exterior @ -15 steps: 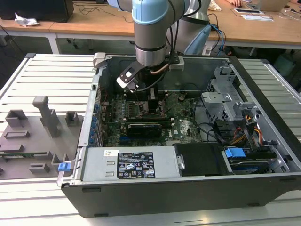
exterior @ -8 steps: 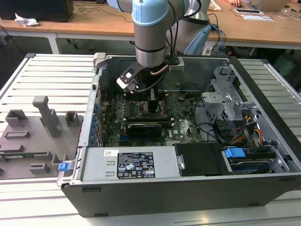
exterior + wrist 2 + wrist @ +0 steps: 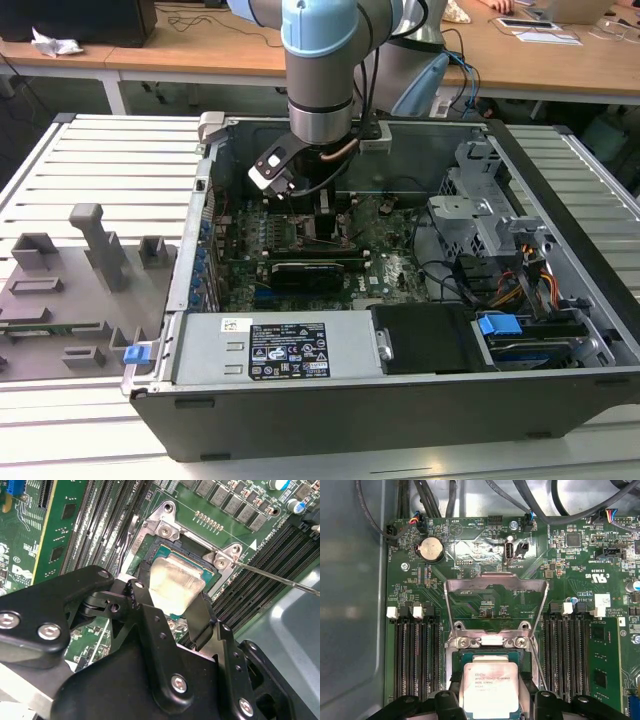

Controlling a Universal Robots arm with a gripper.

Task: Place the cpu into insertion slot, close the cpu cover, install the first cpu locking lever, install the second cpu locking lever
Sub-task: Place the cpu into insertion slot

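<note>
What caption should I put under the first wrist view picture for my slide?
The gripper holds the cpu over the insertion slot, cpu cover raised.

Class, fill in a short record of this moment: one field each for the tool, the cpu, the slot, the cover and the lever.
tool: shut on the cpu, gripping two opposite edges
cpu: silvery top up, at the slot; seated or not cannot be told
slot: dark, largely hidden under the cpu
cover: open, raised off the slot
lever: thin rod sticking out from the slot's corner, not holding the cover
</note>
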